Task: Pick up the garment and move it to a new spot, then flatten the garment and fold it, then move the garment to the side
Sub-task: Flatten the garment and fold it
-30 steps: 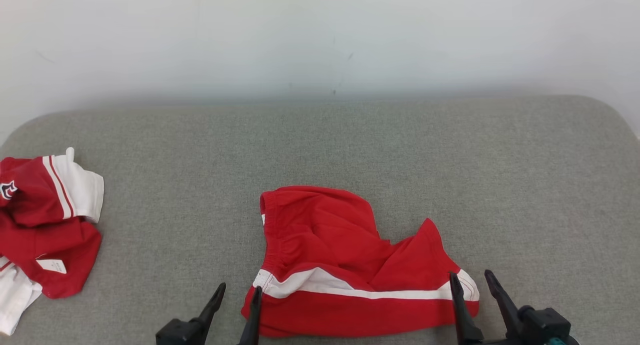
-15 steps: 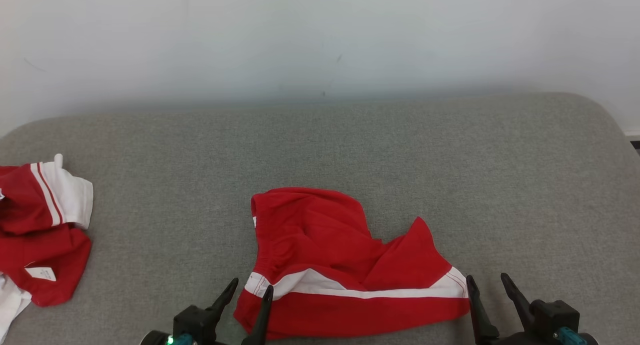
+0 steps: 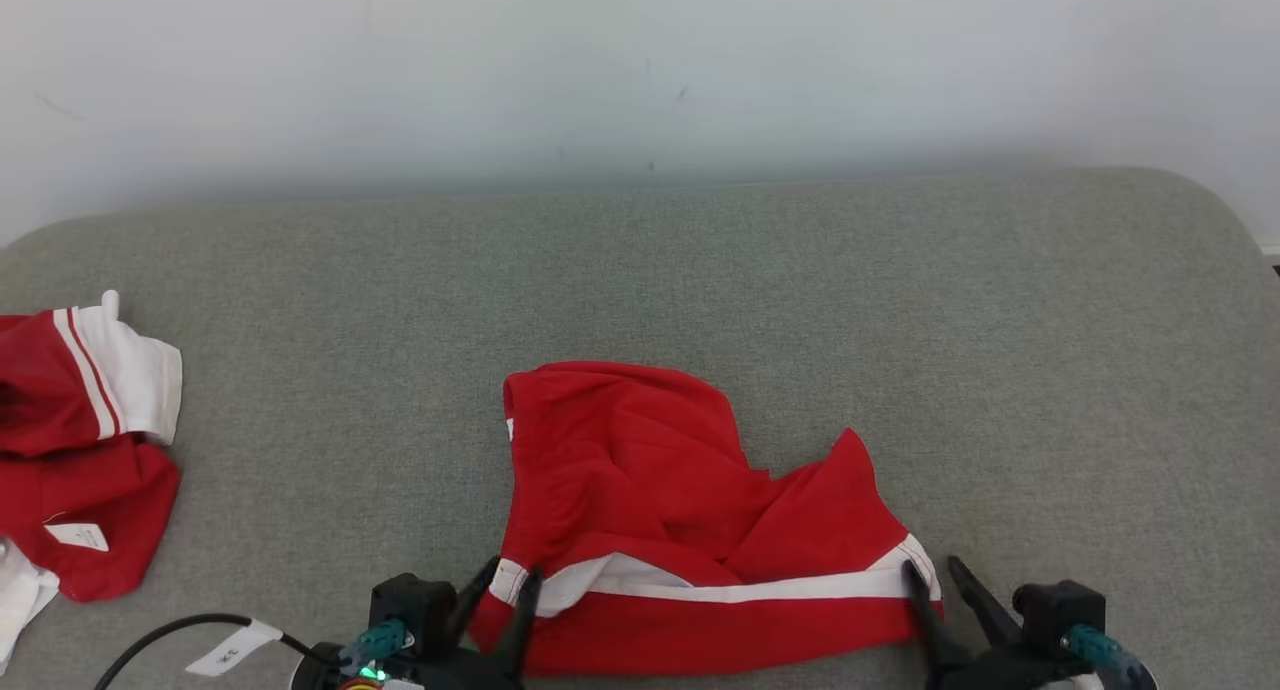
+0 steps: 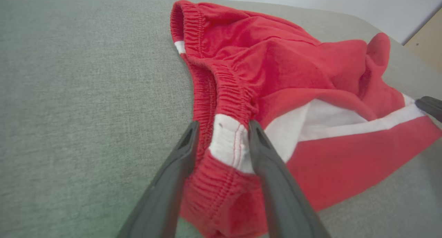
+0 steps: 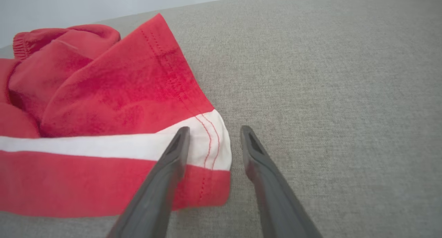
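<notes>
The red garment, shorts with a white stripe and an elastic waistband, lies rumpled on the grey padded surface, in the middle and toward the near edge. Its waistband runs down the left side. The striped leg stretches right along the near edge, and a red flap stands up in a peak toward the right.

My left tool sits at the near-left corner of the garment. In the left wrist view the left tool is spread astride the waistband, with the white patch of the elastic bunched between the two fingers. Both fingers touch the cloth, but I cannot tell whether they press it.

My right tool is at the near-right corner, by the leg hem. In the right wrist view the right tool is spread as well. One finger lies over the white stripe just inside the stitched hem, and the other rests on bare grey surface just beyond the hem.

A second red and white garment lies crumpled at the far left, well apart.
</notes>
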You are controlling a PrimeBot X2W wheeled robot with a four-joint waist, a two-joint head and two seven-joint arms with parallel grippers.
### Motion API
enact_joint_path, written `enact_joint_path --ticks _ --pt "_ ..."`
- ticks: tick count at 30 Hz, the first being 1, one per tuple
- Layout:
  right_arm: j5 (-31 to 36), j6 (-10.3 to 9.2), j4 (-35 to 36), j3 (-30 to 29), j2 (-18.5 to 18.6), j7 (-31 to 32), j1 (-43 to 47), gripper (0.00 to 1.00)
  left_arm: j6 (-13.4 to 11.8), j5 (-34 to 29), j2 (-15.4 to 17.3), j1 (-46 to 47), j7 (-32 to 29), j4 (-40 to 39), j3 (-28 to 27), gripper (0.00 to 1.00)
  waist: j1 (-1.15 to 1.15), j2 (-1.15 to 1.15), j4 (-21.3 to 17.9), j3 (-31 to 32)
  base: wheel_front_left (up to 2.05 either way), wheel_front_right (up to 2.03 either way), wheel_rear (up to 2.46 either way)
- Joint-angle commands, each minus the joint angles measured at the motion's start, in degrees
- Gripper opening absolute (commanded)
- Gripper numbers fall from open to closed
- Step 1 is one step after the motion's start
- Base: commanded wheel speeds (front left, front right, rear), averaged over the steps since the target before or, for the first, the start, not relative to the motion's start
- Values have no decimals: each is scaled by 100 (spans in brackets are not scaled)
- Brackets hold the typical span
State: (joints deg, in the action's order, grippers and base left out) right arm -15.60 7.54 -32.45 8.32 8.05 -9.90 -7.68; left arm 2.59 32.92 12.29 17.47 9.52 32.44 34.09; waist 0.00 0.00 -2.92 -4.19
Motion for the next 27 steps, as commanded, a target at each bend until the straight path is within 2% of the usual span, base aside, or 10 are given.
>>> enact_joint_path --ticks 1,12,13,14,15,27 --pt "-97 -11 -43 27 40 -19 -93 0 32 89 -34 35 9 52 -11 0 0 0 22 5 0 0 0" --pt "-366 -11 -153 130 183 -126 -82 0 61 197 -120 -91 204 204 -15 0 0 0 105 47 0 0 0" --pt "-377 -11 -97 130 195 -142 -55 45 29 188 -99 -135 231 182 -19 17 0 0 109 40 0 0 0" --pt "-390 -11 -82 130 196 -132 -45 97 3 214 -106 -149 260 156 -37 100 0 0 110 34 0 0 0" --pt "-398 -11 -65 131 203 -113 -47 100 1 214 -108 -159 266 110 -42 100 0 0 113 27 0 0 0" --pt "-488 -11 -28 153 212 239 -40 100 -36 224 -40 -174 24 -119 87 100 0 0 175 -96 0 0 0"
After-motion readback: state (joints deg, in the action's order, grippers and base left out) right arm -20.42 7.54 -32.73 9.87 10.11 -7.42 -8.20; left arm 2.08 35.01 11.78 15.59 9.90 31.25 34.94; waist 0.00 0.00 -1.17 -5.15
